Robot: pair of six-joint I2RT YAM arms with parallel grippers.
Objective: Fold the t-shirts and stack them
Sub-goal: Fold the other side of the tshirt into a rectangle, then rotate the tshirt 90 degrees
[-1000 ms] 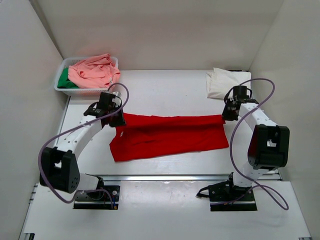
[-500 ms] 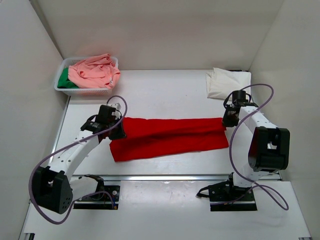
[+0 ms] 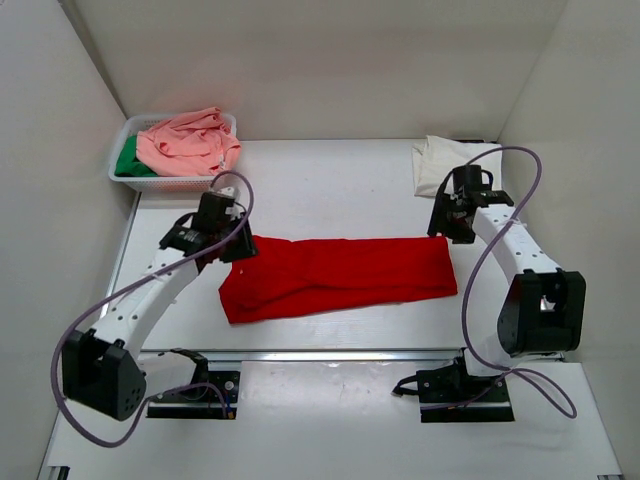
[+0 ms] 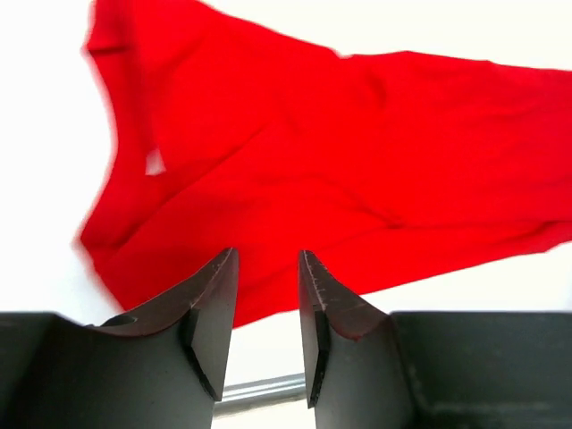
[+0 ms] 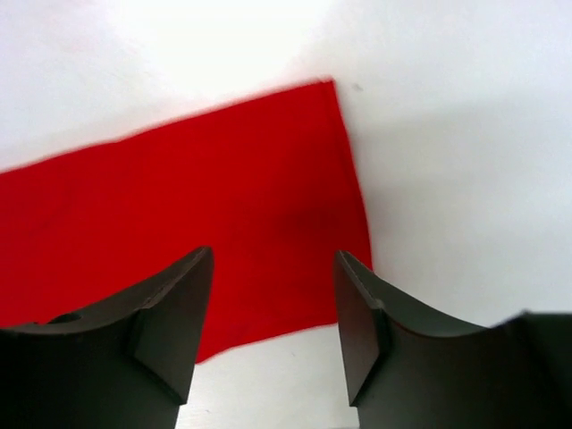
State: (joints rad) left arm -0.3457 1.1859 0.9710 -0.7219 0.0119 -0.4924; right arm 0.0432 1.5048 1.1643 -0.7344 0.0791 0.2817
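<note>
The red t-shirt lies flat on the table as a long folded band, and shows in the left wrist view and the right wrist view. My left gripper hovers over the band's far left corner, open and empty. Above the far right corner my right gripper is also open, with nothing between its fingers. A cream-white t-shirt lies folded at the back right. The salmon-pink t-shirt and the green t-shirt sit in the basket.
The white mesh basket stands at the back left corner. White walls close in the table on the left, back and right. A metal rail runs along the near edge in front of the arm bases.
Both grippers have opened and let go of the red t-shirt's far edge, then drawn up and back a little. The shirt now rests flat on the table.
</note>
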